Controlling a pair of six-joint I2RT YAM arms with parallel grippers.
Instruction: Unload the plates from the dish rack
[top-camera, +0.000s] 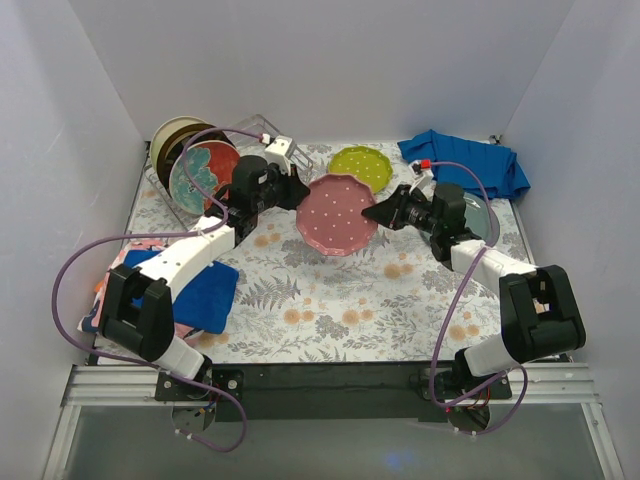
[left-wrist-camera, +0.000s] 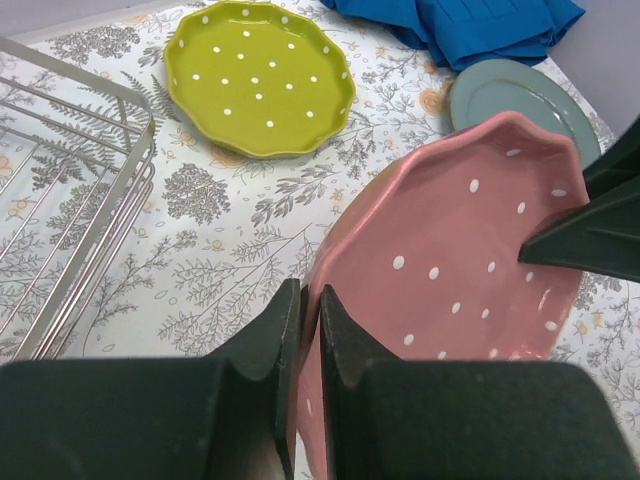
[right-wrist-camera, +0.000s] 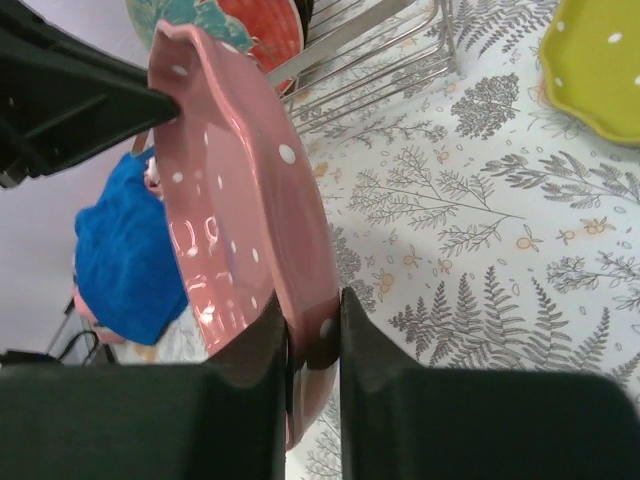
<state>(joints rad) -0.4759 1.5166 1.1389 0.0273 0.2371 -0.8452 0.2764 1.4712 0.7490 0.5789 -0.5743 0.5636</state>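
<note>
**Overhead view.** A pink scalloped ceramic plate with white dots (top-camera: 340, 215) hangs above the floral-printed worktop (top-camera: 330, 300), at centre between the two arms. The left gripper (top-camera: 303, 192) is at its left rim and the right gripper (top-camera: 372, 213) at its right rim. The silver wire dish rack (top-camera: 298, 153) stands at the far left. In it, on edge, are a teal-and-red floral plate (top-camera: 203, 172) and, behind that, dark-rimmed plates (top-camera: 175, 135). A lime-green dotted plate (top-camera: 361, 167) lies flat beyond the pink one. A grey-teal plate (top-camera: 485, 215) is partly hidden behind the right arm. One blue cloth (top-camera: 465, 160) lies at the far right, and a second blue cloth (top-camera: 205, 290) at the near left.

**Left wrist view.** The left fingers pinch the pink plate's rim between them. The plate is tilted, and a right finger shows at the opposite rim. Here the grey-teal plate lies partly hidden behind the pink one, flat, just beside the blue cloth.

**Right wrist view.** The right fingers press on both faces of the rim. Only this view shows the plate nearly on edge, with the floral plate and rack wires behind it.
</note>
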